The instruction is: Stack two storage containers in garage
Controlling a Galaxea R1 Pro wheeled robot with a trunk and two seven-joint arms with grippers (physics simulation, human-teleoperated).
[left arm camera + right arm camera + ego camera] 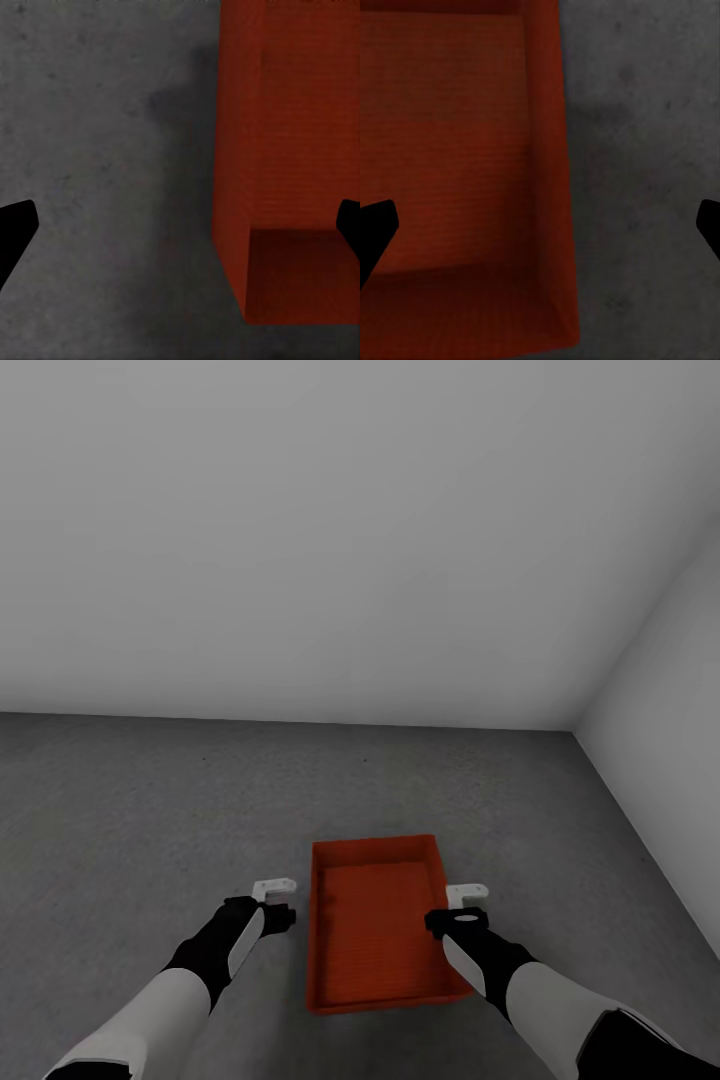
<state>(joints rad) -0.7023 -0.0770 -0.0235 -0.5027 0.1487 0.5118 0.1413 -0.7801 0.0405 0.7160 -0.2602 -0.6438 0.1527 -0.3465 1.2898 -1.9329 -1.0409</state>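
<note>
An orange-red storage container (378, 920) rests flat on the dark grey concrete floor (140, 810) of the garage, straight ahead of me. My left gripper (278, 902) hovers open just off its left long side. In the left wrist view the container (292, 150) has its left wall between the spread black fingertips of that gripper (180, 232). My right gripper (462, 908) stands open over the right long side. In the right wrist view the container (450, 135) has its right wall under that gripper (540, 229). Neither gripper holds anything.
A plain pale grey wall (300, 560) closes the room ahead, meeting a side wall (670, 710) in the corner at the right. Bare concrete spreads to the left of the container and beyond it.
</note>
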